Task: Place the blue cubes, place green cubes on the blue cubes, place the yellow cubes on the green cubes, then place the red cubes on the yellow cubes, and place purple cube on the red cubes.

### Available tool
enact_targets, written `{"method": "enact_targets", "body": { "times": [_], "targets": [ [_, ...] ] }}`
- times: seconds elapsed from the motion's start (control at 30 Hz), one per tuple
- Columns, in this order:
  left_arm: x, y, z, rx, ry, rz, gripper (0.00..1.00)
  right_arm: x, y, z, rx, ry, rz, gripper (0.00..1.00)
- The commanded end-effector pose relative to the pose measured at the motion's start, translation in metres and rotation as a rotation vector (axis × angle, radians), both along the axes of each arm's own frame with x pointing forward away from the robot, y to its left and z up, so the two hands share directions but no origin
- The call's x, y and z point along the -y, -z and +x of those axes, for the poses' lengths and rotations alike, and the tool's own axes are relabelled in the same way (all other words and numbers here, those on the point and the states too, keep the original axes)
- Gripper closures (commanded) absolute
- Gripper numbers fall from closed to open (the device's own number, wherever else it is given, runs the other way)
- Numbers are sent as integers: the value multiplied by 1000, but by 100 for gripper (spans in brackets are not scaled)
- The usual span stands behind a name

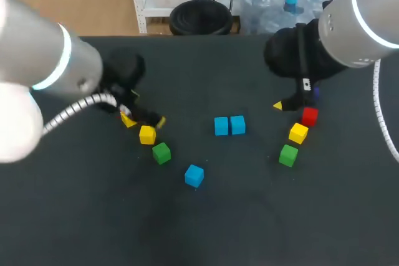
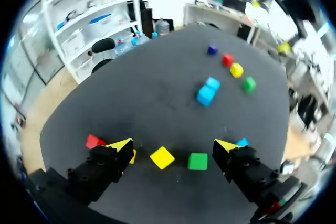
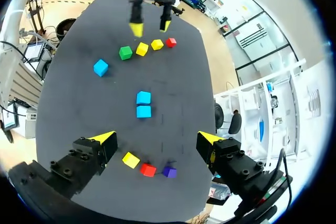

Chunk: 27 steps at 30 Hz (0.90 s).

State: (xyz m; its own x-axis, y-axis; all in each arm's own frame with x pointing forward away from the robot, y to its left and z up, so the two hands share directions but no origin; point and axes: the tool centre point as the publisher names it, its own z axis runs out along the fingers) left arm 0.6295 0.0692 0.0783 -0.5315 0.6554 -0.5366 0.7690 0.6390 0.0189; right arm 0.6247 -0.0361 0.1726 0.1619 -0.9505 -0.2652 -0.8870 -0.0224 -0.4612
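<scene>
**Hovering over two cube clusters, both end effectors empty**

Head view: a blue pair (image 1: 229, 125) sits touching side by side in the middle of the desk (image 1: 249, 222). I read it as the stack's base. A third blue cube (image 1: 194, 175) lies well apart from it, so the base looks unfinished. My left arm comes in low, with the left end effector (image 1: 143, 119) just above a near yellow cube (image 1: 147, 134) and a near green cube (image 1: 161, 152). My right end effector (image 1: 288, 105) hangs beside a red cube (image 1: 309, 116).

Left wrist view: the left end effector (image 2: 175, 148) is released. Its fingers are spread wide, and the yellow and green cubes lie on the desk between them, untouched.

Right wrist view: the right end effector (image 3: 156, 140) is likewise released and empty. It points down over the red cube and the purple cube (image 3: 169, 171).
</scene>
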Motion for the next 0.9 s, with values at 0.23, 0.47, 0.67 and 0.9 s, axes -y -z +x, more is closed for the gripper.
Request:
{"method": "enact_targets", "body": {
  "times": [0.23, 0.47, 0.67, 0.9],
  "targets": [
    [21, 18, -9, 157, 281, 250, 0, 0, 1, -2, 7, 4, 2, 0],
    [33, -6, -1, 98, 444, 302, 0, 0, 1, -2, 7, 4, 2, 0],
    [44, -12, -14, -97, 625, 305, 0, 0, 1, -2, 7, 4, 2, 0],
    [55, -9, -22, -239, 699, 257, 0, 0, 1, -2, 7, 4, 2, 0]
  ]
}}
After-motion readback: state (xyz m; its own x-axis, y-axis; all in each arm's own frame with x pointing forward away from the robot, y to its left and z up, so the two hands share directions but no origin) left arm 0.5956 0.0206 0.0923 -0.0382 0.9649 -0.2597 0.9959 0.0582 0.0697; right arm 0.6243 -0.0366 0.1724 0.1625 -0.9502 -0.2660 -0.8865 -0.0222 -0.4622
